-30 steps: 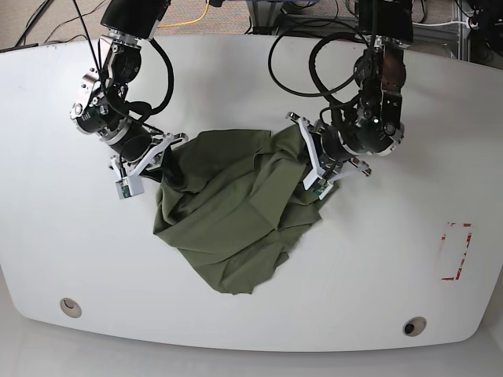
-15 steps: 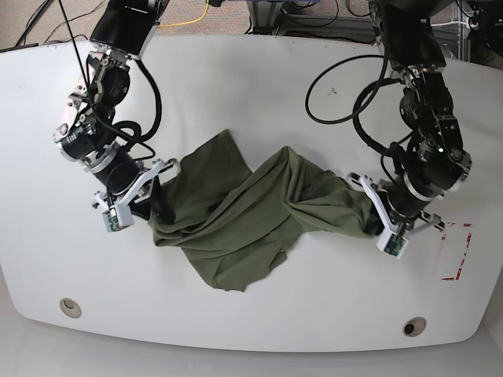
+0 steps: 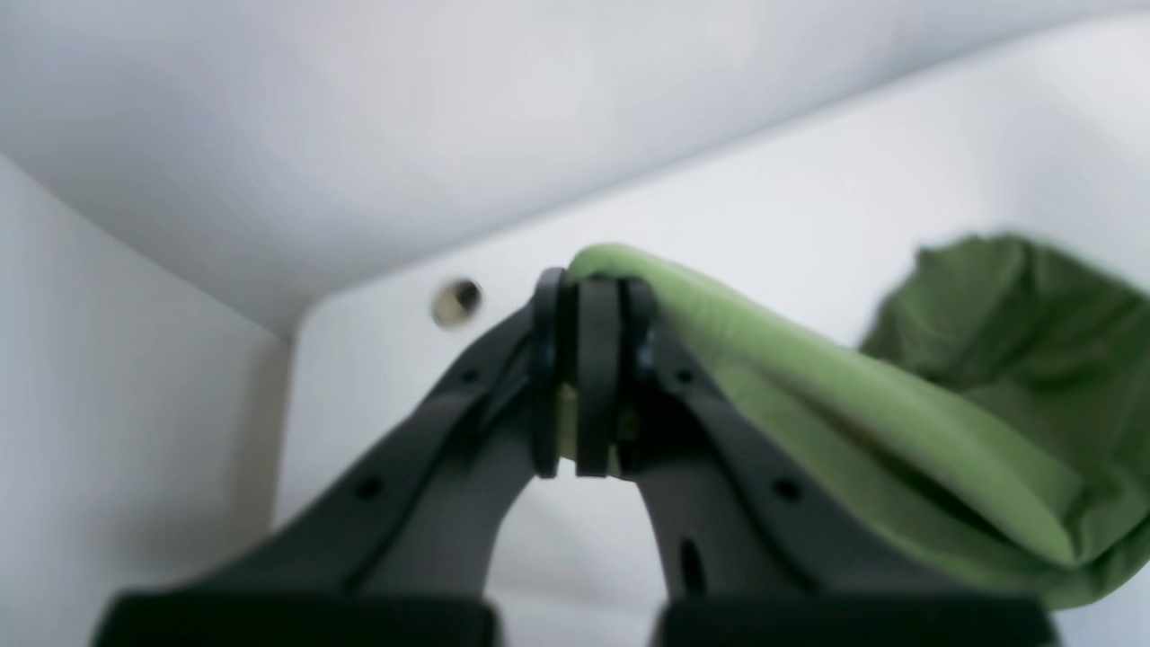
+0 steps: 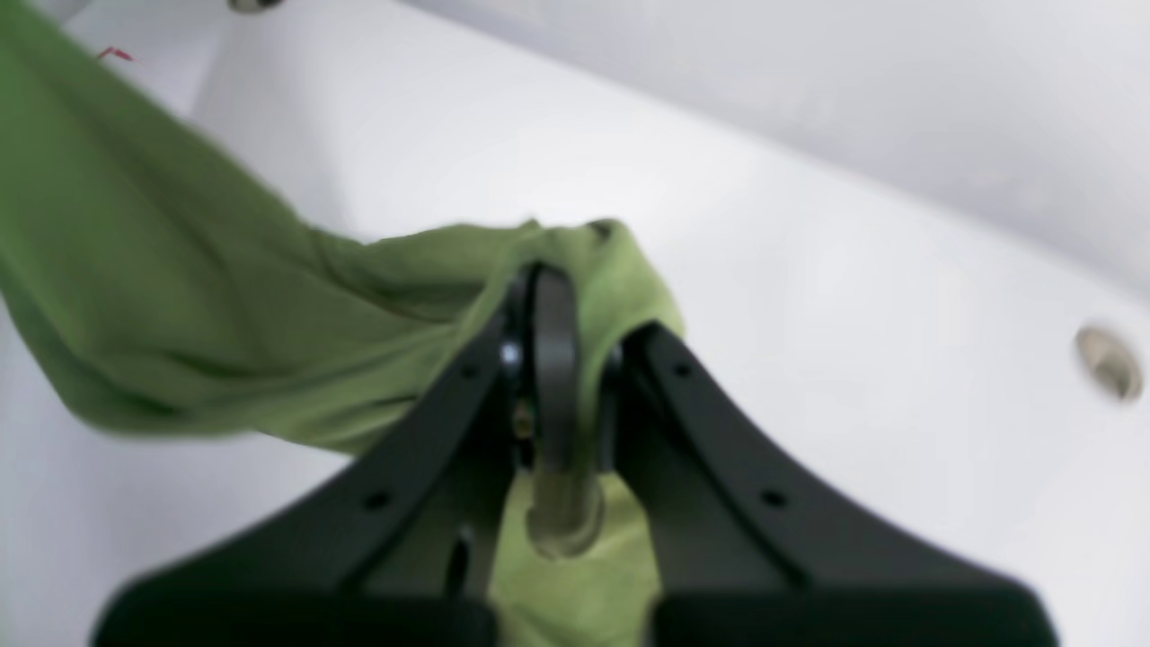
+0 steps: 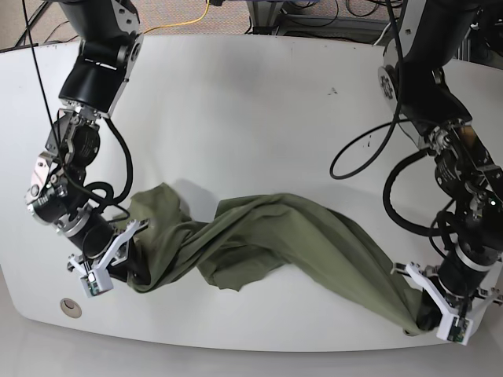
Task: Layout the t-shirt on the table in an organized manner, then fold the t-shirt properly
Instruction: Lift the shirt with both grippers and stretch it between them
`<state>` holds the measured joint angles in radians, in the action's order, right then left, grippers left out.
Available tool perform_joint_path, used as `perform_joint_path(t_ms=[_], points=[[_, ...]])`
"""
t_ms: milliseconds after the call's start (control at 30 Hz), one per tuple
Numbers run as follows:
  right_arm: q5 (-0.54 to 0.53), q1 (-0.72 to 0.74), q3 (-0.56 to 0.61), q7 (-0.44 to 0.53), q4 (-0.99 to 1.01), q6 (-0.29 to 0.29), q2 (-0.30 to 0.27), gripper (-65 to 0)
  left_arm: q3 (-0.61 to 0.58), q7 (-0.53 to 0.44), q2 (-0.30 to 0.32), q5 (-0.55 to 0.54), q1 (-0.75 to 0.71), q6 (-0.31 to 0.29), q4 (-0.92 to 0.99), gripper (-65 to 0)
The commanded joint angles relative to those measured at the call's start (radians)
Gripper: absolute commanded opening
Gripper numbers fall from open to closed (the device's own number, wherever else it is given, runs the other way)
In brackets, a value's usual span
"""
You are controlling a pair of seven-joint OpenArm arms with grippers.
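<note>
Glossy white worktop (image 5: 251, 102) carrying the olive-green t-shirt (image 5: 259, 239), which is lying twisted across its near half; a round grommet (image 5: 70, 306) is sitting left of the t-shirt.

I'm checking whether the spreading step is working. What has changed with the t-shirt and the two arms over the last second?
Both arms swung apart toward the near table corners. The left gripper and right gripper each stayed shut on the t-shirt, drawing it from a bunched heap into a long twisted band across the table. It remains wrinkled, not flat.
</note>
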<state>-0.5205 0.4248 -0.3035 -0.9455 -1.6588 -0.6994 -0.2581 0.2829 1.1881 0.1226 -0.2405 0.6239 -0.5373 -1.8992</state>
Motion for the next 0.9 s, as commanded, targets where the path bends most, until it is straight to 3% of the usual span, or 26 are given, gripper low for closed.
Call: perform_joint_path(t_ms=[0, 300, 633, 867], points=[[-0.017, 0.09, 0.025, 0.035, 0.015, 0.001, -0.03, -65.0, 0.008, -0.015, 0.021, -0.009, 0.098, 0.027, 0.007, -65.0], [-0.017, 0.336, 0.122, 0.035, 0.145, 0.001, -0.091, -65.0, 0.009, -0.01, 0.07, -0.01, 0.304, 0.078, 0.069, -65.0], [-0.017, 0.67, 0.255, 0.035, 0.349, 0.001, -0.155, -65.0, 0.011, -0.012, 0.133, -0.01, 0.583, 0.079, 0.218, -65.0], [-0.017, 0.839, 0.307, 0.035, 0.441, 0.001, -0.168, -65.0, 0.019, -0.017, 0.171, -0.016, 0.761, 0.076, 0.375, -65.0]])
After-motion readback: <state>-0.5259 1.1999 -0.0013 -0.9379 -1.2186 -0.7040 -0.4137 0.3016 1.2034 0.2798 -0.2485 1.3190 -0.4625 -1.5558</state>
